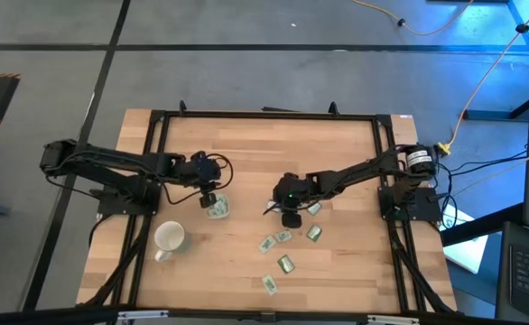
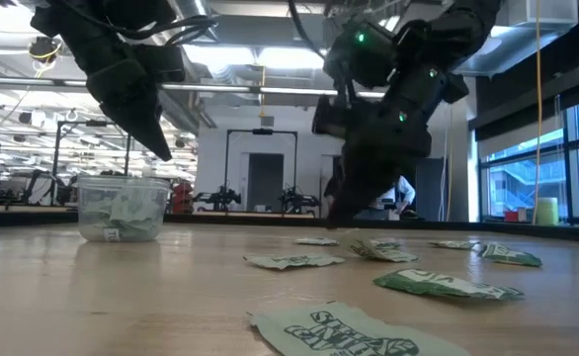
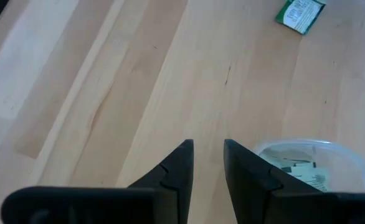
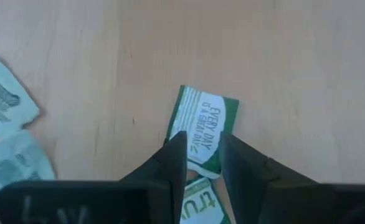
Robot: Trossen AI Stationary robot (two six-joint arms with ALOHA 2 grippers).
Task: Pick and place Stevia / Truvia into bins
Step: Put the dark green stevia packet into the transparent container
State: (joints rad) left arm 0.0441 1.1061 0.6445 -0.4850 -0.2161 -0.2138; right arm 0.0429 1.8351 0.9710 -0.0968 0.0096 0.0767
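Right end effector (image 4: 202, 163), low at the tabletop's (image 1: 246, 144) centre, straddles a Truvia sachet (image 4: 202, 127); fingers closing around it, grip unconfirmed. Its long axis runs between them. Cup (image 1: 217, 208) lies at nine o'clock, under the released left end effector (image 1: 208, 198).

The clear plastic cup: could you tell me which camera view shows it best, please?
The low view: the clear plastic cup shows whole from the side, with sachets inside. The high view shows it small from above; the left wrist view catches only part of its rim; the right wrist view misses it.
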